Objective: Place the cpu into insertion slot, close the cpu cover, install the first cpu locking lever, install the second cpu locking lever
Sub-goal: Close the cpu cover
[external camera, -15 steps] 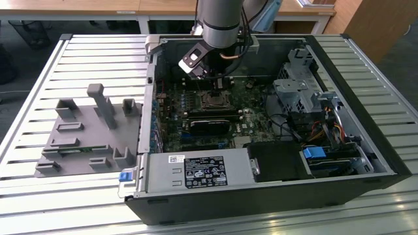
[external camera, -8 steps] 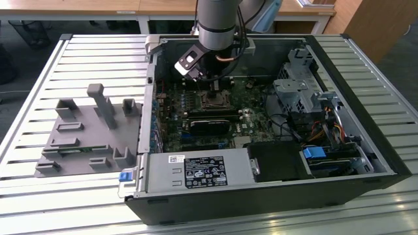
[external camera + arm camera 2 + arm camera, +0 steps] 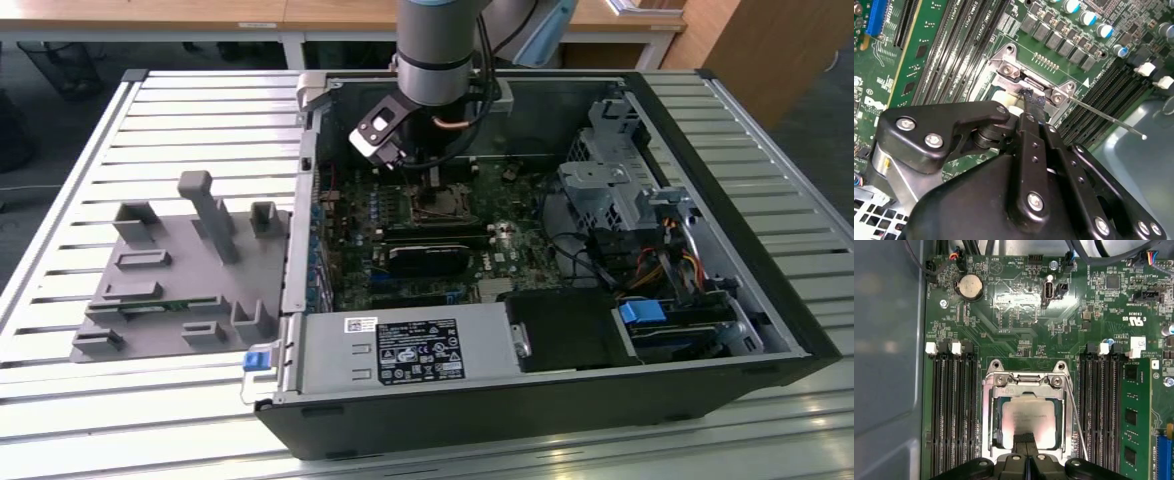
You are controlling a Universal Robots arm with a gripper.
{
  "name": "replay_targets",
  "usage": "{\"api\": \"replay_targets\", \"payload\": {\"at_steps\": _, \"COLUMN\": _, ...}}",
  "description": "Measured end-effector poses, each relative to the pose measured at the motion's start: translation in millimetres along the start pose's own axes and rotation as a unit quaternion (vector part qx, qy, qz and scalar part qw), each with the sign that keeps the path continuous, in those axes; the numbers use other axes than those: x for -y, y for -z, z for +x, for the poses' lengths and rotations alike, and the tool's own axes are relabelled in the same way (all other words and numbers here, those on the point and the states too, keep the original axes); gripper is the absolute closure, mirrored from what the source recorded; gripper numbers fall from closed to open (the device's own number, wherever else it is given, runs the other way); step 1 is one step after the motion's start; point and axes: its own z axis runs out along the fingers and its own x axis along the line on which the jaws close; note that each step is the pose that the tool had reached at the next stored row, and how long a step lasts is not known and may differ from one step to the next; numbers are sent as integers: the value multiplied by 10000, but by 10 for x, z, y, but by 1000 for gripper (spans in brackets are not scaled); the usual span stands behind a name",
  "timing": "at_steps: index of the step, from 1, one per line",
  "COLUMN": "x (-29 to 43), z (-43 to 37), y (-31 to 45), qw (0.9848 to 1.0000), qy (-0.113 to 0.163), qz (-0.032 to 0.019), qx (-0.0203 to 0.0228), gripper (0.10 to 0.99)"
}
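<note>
Nearest in both wrist views is the claw (image 3: 1025, 439). Its 2 black fingers (image 3: 1029, 150) are pressed together with no gap, and nothing is held between them. Their tips stand over the near edge of the cpu (image 3: 1029, 415); whether they really touch it I cannot tell. The cpu lies flat in the insertion slot (image 3: 438, 207), and its silvery top shows through the window of the cpu cover (image 3: 994, 415), which seems to be folded down around it. So, as I judge, the placing is done and the cover is down or almost down. The important relation is sideways: the locking lever (image 3: 1077, 422) lies beside the socket, on the side toward the green memory stick (image 3: 1131, 410), while the claw is over the socket's middle line. The lever's long axis runs nearly parallel to the black memory slots (image 3: 951, 410), but it slants a little away from the cover, so it seems not hooked. In the second wrist view a thin rod (image 3: 1106, 119) reaches from a socket corner over dark slots with its end free; whether it is the same lever I cannot tell. Farther out, in the exterior view, the 1 arm comes down into the open computer case (image 3: 534, 425), which lies on the slatted table (image 3: 80, 420).
</note>
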Motion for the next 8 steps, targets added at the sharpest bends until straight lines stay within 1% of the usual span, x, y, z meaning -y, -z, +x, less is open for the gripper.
{"api": "replay_targets", "payload": {"at_steps": 3, "x": 2, "z": -2, "y": -25, "qw": 10000, "qy": 0, "qz": 4, "qx": 5, "gripper": 980}}
{"api": "replay_targets", "payload": {"at_steps": 8, "x": -28, "z": 0, "y": -37, "qw": 10000, "qy": -1, "qz": 1, "qx": 1, "gripper": 980}}
